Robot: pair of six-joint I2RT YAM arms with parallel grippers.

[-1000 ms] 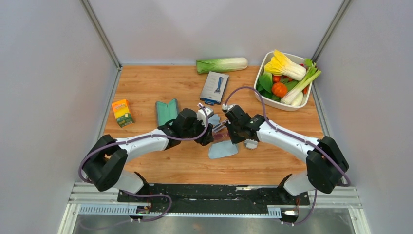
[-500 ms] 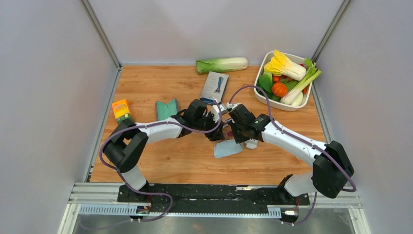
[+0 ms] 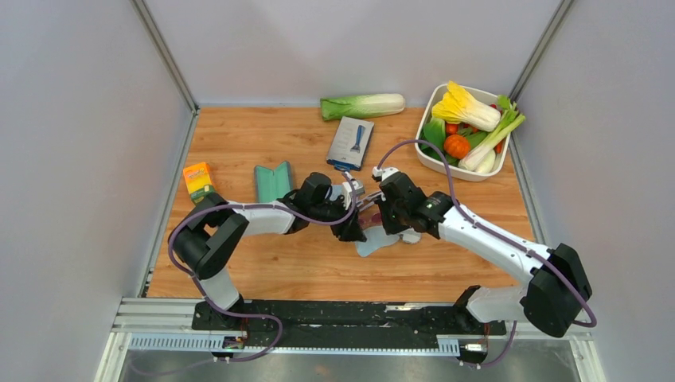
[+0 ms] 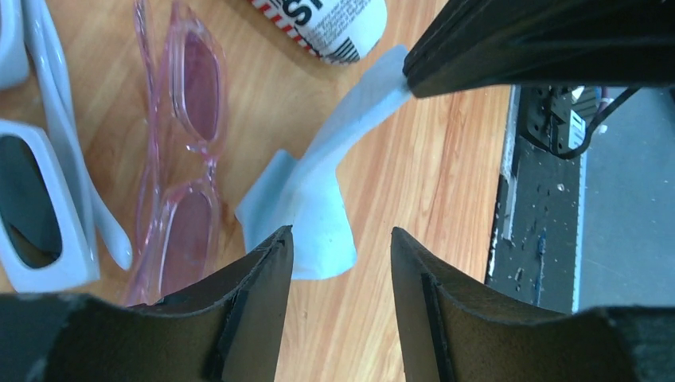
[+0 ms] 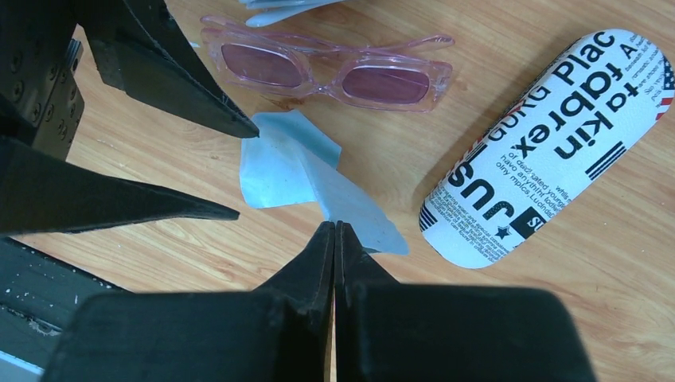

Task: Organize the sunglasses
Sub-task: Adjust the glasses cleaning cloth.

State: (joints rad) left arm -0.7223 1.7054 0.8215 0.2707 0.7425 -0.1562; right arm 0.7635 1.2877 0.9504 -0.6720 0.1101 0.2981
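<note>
Pink sunglasses [image 5: 326,72] flat on table [image 3: 239,143], just beside light blue cloth [image 5: 294,171]; printed white case [image 5: 549,151] closed, nearby. White tub [image 3: 466,174] at far right holds vegetables [image 3: 470,111]. Both arms reach to table centre. Right gripper [image 5: 335,231] pinched shut on cloth corner. Left gripper [image 4: 341,239] above cloth, jaws partly apart, empty.

At the bottom of your frame the left gripper [image 4: 341,239] stands with its jaws apart, over the lower end of the light blue cloth [image 4: 314,207]. The cloth rises to the upper right, pinched there by the right gripper [image 4: 418,73]. Just left of it lie the sunglasses [image 4: 187,167]; a white-framed pair [image 4: 44,199] is at the left edge, and a printed case [image 4: 330,22] is at the top.
</note>
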